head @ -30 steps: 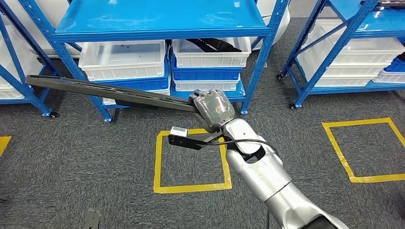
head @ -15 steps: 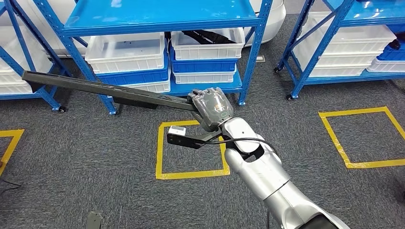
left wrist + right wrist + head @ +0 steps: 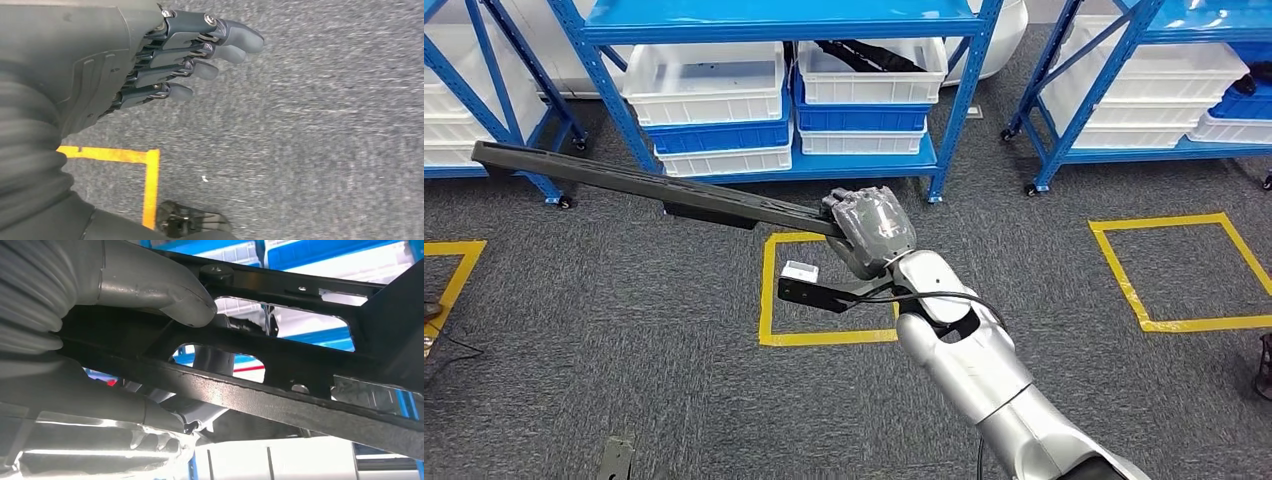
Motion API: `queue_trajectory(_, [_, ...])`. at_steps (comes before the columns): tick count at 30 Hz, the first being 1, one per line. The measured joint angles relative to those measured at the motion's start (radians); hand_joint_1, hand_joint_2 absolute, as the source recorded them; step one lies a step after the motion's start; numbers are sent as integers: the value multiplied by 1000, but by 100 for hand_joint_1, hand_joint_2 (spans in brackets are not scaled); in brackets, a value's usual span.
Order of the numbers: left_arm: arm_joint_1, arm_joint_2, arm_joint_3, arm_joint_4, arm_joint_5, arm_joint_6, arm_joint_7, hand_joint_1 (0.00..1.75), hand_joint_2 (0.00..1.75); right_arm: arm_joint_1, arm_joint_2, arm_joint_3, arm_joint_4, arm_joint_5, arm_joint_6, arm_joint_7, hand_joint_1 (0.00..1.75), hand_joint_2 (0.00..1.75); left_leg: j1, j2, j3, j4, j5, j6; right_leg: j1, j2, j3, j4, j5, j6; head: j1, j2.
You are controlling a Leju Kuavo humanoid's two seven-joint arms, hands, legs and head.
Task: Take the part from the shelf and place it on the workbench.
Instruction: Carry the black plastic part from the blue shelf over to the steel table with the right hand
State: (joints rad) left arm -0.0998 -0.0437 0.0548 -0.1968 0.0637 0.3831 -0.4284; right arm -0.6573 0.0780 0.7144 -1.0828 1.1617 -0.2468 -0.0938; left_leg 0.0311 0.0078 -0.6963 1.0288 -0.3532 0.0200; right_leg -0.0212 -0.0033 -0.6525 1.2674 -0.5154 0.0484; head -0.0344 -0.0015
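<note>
A: Status on the carry?

B: My right hand [image 3: 871,228] is clamped on 1 end of the long flat black metal part with cut-out slots [image 3: 649,184]. In the right wrist view the thumb [image 3: 165,287] presses on the frame of the part [image 3: 280,365], and I can't see the other fingers well enough to describe them. The part is clear of the blue steel shelf rack [image 3: 784,25] and sticks out to my left over the grey carpet floor [image 3: 624,330], free end slightly higher than the held end.

A: Left hand?

B: Left hand [image 3: 165,60] hangs by my side holding nothing, fingers straight and slightly apart, above the carpet near a strip of yellow floor tape [image 3: 150,185].

A: How do you want to run this step?

B: It's a 1-ended grip on a long lever, so I judge torque at the wrist is the main risk. I'd turn slowly, keep the wrist stiff and hold the part level. The free end sweeps wide, so watch it against the rack uprights and the white plastic bins [image 3: 709,70]. No worktop in sight yet, so I can't plan the set-down. I'd land the free end first, then release.
</note>
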Motion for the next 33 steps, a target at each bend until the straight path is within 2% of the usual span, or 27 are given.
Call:
queue_trajectory(1, [0,0,1,0,0,0,-1,0,175,-1,2,-2,-2,-3,1,-1,175,175,0,-1,-15,0,13,-6,0,0,57,-69,4,0,0,0])
queue_trajectory(2, [0,-1,2,-1,0,1,-3,0,175,-2,5,-3,-4,-6,2,-3,175,175,-1,-1,-27,1,25,-13,4,1,115,-152,-10,-8,-1,0])
queue_trajectory(3, [1,-1,3,-1,-1,2,-5,0,175,-4,9,-5,-5,-8,4,-4,175,175,-1,-1,-34,-3,38,-22,8,1,156,-220,-29,-17,-2,0])
queue_trajectory(4, [1,-1,4,-2,-1,3,-7,0,175,-5,12,-6,-7,-9,6,-5,175,175,0,-1,-36,-9,50,-30,14,2,180,-269,-47,-28,-3,0])
queue_trajectory(5, [3,-1,4,-2,-2,3,-9,0,175,-5,14,-8,-7,-12,8,-6,175,175,2,-1,-35,-18,63,-38,18,3,181,-289,-49,-37,-5,0])
queue_trajectory(6, [5,-1,4,-2,-2,3,-10,0,175,-5,14,-9,-7,-15,11,-7,175,175,6,-1,-35,-27,72,-46,13,3,173,-289,-38,-46,-6,0])
queue_trajectory(7, [8,-1,4,-2,-2,3,-10,0,175,-4,15,-10,-6,-19,14,-8,175,175,11,-1,-37,-26,65,-50,9,2,171,-291,-28,-56,-6,0])
queue_trajectory(8, [12,-1,4,-2,-2,3,-9,0,175,-3,17,-10,-6,-22,17,-9,175,175,14,-1,-44,-7,35,-54,5,1,167,-293,-15,-68,-8,0])
queue_trajectory(9, [15,-1,4,-2,-3,3,-9,0,175,-2,19,-10,-6,-25,18,-10,175,175,16,-1,-57,34,-12,-55,1,0,163,-294,-3,-77,-9,0])
queue_trajectory(10, [16,0,5,-2,-3,4,-9,0,175,-2,22,-11,-6,-27,18,-11,175,175,16,-2,-72,93,-67,-57,5,-1,157,-293,6,-83,-9,0])
queue_trajectory(11, [16,0,5,-2,-3,4,-9,0,175,-2,24,-11,-6,-29,18,-12,175,175,16,-4,-87,164,-112,-60,9,-1,149,-291,13,-87,-10,0])
queue_trajectory(12, [16,1,5,-2,-3,4,-9,0,175,-1,25,-11,-6,-30,19,-13,175,175,16,-5,-97,222,-133,-62,12,-1,141,-289,18,-87,-9,0])
queue_trajectory(13, [16,2,5,-2,-3,4,-9,0,175,0,25,-11,-5,-32,19,-13,175,175,16,-6,-93,253,-135,-64,14,-1,134,-285,22,-86,-9,0])
queue_trajectory(14, [17,2,5,-2,-3,4,-8,0,175,1,25,-11,-5,-34,20,-14,175,175,16,-6,-69,245,-123,-63,16,-1,128,-281,24,-85,-9,0])
queue_trajectory(15, [16,3,5,-2,-4,3,-8,0,175,2,25,-11,-5,-37,22,-16,175,175,16,-6,-26,195,-104,-61,16,0,124,-276,24,-84,-9,0])
queue_trajectory(17, [15,3,5,-2,-6,3,-8,0,175,0,26,-12,-6,-37,23,-23,175,175,11,-8,59,74,-89,-50,20,0,115,-268,25,-81,-8,0])
queue_trajectory(18, [14,4,5,-2,-8,2,-8,0,175,-1,26,-11,-6,-32,21,-27,175,175,6,-8,81,37,-88,-44,21,-1,112,-265,26,-77,-9,0])
queue_trajectory(20, [13,4,5,-2,-11,2,-8,0,175,-1,28,-10,-9,-18,13,-30,175,175,-3,-9,84,22,-87,-32,23,-2,105,-266,31,-66,-10,0])
queue_trajectory(22, [13,5,5,-2,-15,1,-8,0,175,-1,27,-10,-16,-5,9,-29,175,175,-1,-9,86,5,-78,-18,22,-2,99,-263,28,-55,-10,0])
queue_trajectory(23, [11,5,5,-2,-17,0,-8,0,175,-1,26,-10,-20,0,9,-27,175,175,2,-9,86,-5,-70,-9,22,-1,87,-244,15,-53,-10,0])
queue_trajectory(25, [9,3,5,-2,-20,-1,-8,0,175,-1,21,-9,-23,5,10,-25,175,175,5,-12,82,-16,-59,2,18,1,37,-144,-34,-54,-7,0])
queue_trajectory(27, [8,2,6,-2,-21,-1,-7,0,175,4,16,-8,-24,9,12,-24,175,175,5,-20,73,-16,-52,2,10,1,-22,-15,-80,-51,-7,0])
queue_trajectory(28, [8,2,6,-2,-21,-1,-6,0,175,7,13,-8,-24,12,14,-22,175,175,6,-25,69,-16,-49,-1,6,2,-34,12,-85,-44,-7,0])
queue_trajectory(29, [8,2,6,-2,-21,-1,-6,0,175,8,10,-8,-23,15,15,-21,175,175,7,-32,65,-15,-45,-4,1,2,-26,-2,-74,-34,-7,0])
queue_trajectory(31, [8,0,6,-2,-23,-3,-4,0,175,8,7,-7,-23,22,17,-18,175,175,10,-47,61,-15,-38,-15,-11,15,43,-135,-23,-12,-6,0])
queue_trajectory(32, [7,-1,6,-2,-23,-3,-3,0,175,7,7,-7,-23,24,16,-16,175,175,9,-54,57,-14,-35,-21,-14,27,77,-201,-1,-8,-6,0])
queue_trajectory(33, [6,-1,6,-2,-24,-4,-3,0,175,6,7,-6,-23,26,16,-15,175,175,8,-61,54,-14,-31,-29,-15,36,100,-247,13,-9,-6,0])
